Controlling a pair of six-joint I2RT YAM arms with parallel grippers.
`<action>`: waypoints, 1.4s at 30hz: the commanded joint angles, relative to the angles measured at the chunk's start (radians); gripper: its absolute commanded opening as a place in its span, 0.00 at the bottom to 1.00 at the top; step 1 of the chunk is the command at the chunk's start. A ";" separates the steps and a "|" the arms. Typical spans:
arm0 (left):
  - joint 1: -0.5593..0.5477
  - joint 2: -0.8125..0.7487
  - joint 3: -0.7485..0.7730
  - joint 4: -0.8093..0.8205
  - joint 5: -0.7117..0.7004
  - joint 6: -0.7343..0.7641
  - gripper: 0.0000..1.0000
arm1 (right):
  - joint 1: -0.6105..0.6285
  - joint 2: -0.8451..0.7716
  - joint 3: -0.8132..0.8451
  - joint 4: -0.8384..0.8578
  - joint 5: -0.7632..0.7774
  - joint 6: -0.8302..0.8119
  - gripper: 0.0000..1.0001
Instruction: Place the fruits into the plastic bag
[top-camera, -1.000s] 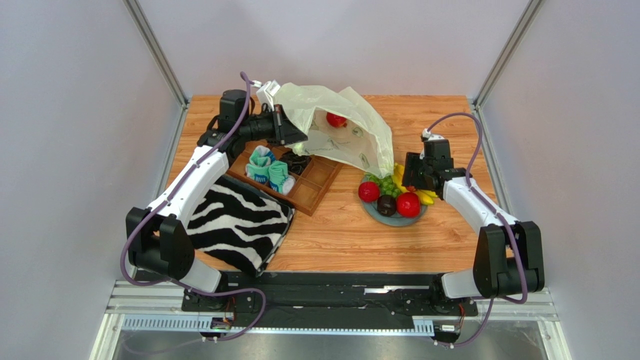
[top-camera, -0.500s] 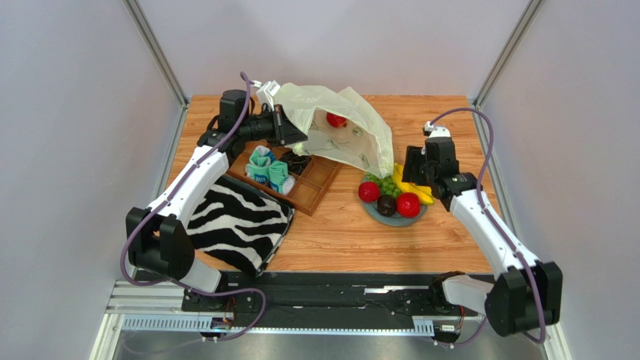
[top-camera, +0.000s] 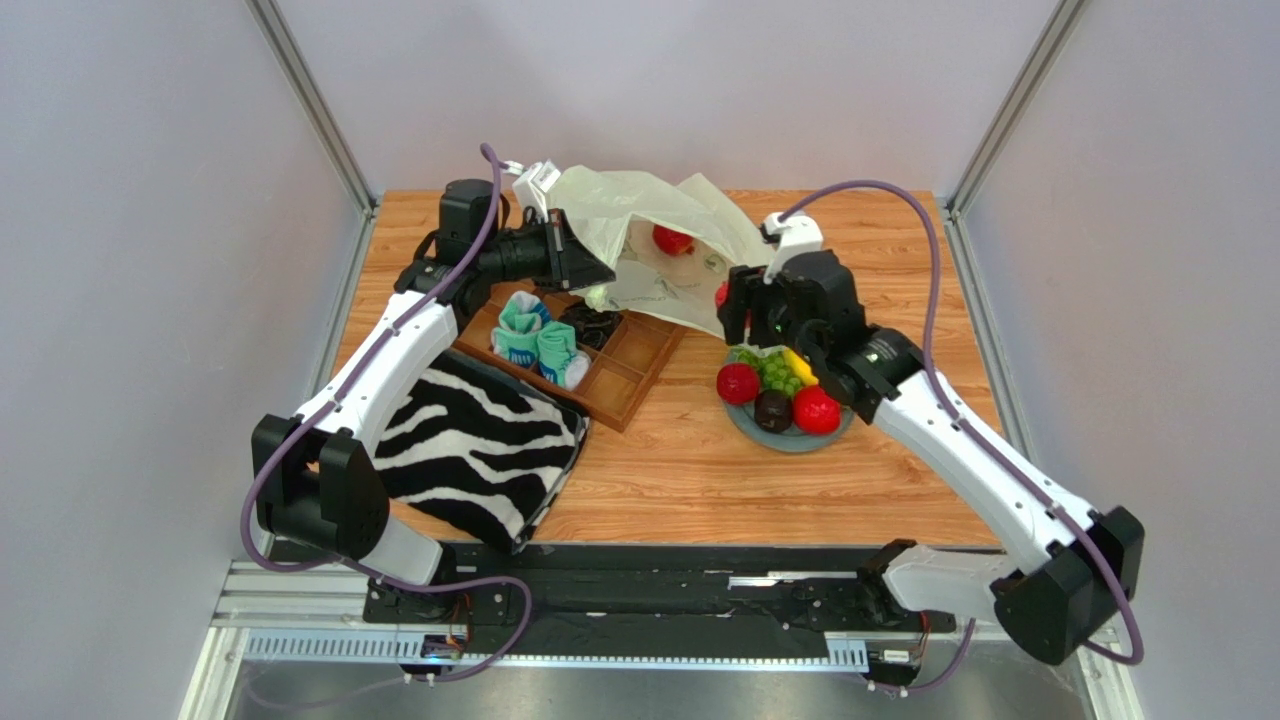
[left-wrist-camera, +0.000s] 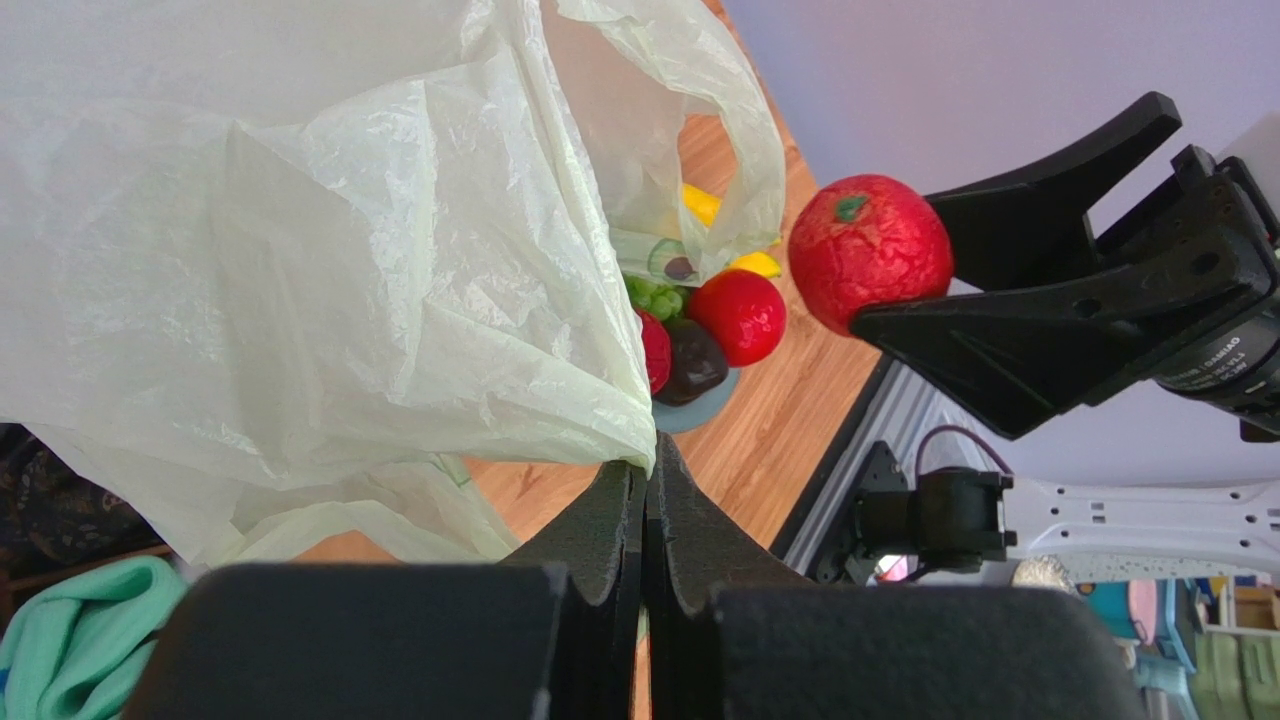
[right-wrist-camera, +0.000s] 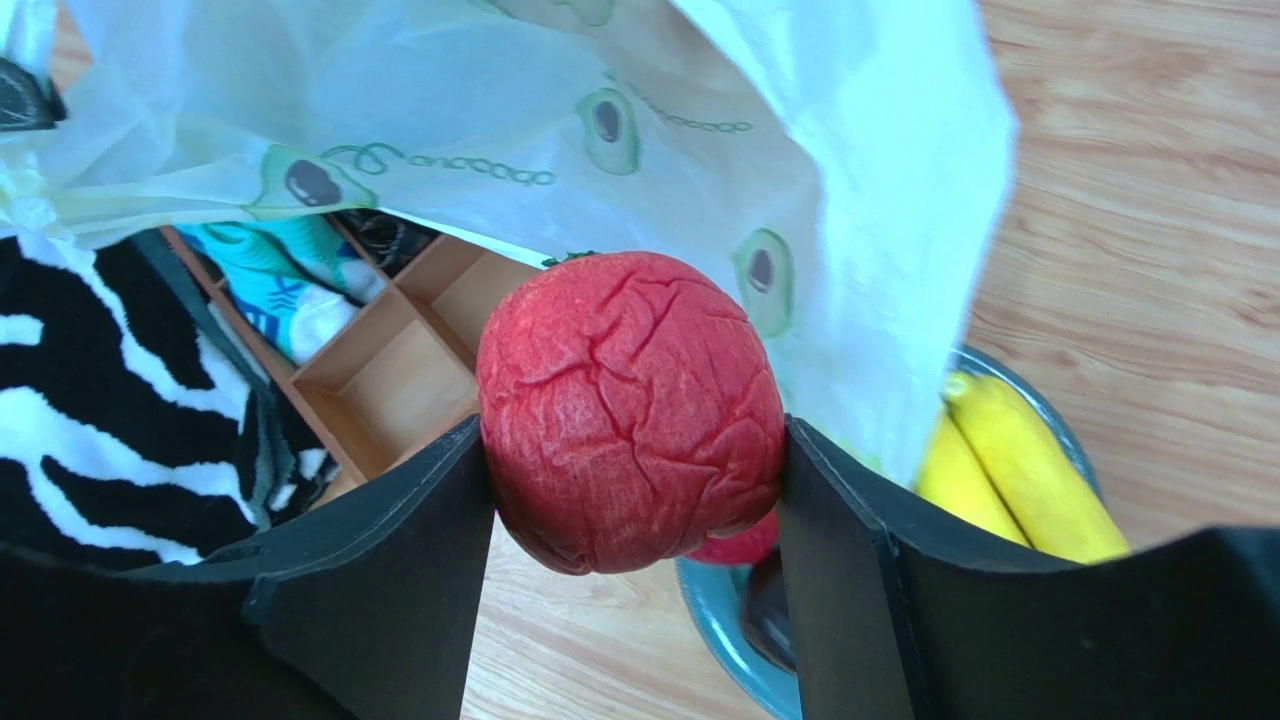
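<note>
Wooden surface (top-camera: 676, 473) between pale walls carries the plastic bag (top-camera: 639, 203) near its 12 o'clock edge. The left gripper (left-wrist-camera: 646, 483), jaws pressed together on a fold of the bag's rim, holds it lifted, and a round red fruit (top-camera: 672, 239) shows inside. At the bag's 4 o'clock side the right gripper (right-wrist-camera: 634, 438) clamps a wrinkled red fruit (right-wrist-camera: 631, 383) between both fingers, in the air above the plate (top-camera: 784, 444), where two red fruits (top-camera: 736, 383), a dark fruit (top-camera: 774, 410), green grapes (top-camera: 774, 369) and bananas (right-wrist-camera: 1022, 465) lie.
</note>
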 joint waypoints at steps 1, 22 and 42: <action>0.006 -0.003 0.039 0.006 0.016 0.011 0.00 | 0.040 0.115 0.086 0.071 0.006 0.009 0.40; 0.006 0.000 0.039 0.012 0.029 0.000 0.00 | 0.006 0.702 0.511 0.074 0.201 0.019 0.40; 0.006 0.012 0.039 0.014 0.032 -0.001 0.00 | 0.006 0.896 0.616 0.112 0.204 0.110 0.78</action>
